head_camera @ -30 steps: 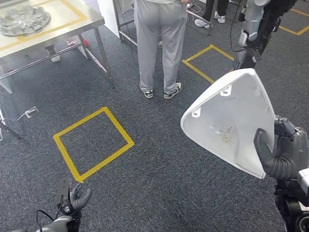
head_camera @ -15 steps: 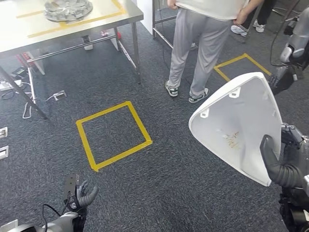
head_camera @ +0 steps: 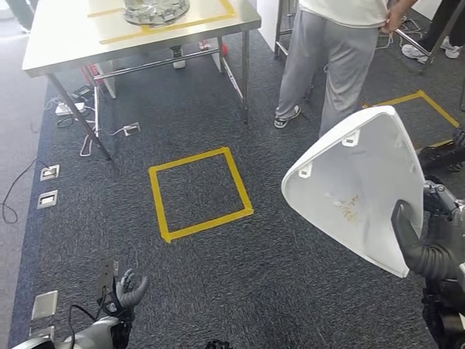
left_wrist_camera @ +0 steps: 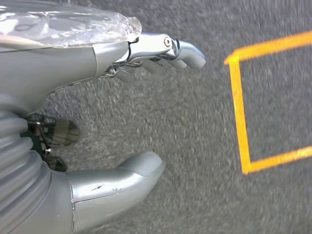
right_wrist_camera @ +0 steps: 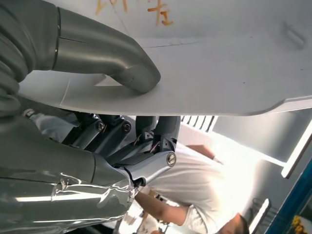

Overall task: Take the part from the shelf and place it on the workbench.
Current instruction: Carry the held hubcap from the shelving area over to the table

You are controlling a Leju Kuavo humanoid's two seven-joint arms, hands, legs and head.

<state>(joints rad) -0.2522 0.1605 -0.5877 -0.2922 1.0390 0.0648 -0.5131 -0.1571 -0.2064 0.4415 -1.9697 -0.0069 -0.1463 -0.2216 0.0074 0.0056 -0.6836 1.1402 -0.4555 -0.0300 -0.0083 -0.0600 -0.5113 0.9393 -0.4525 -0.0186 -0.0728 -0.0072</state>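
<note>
Part pinched at its edge by right hand | left hand spread, empty

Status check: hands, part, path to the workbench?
Right hand holds white part. Left hand open, low. Workbench ahead. Person standing beside it.

A workshop or robotics test hall is indicated. The floor is covered in dark grey carpet marked with a yellow tape square. A steel-legged desk is seen, with floor sockets and loose cables beneath it. A person is standing nearby.
</note>
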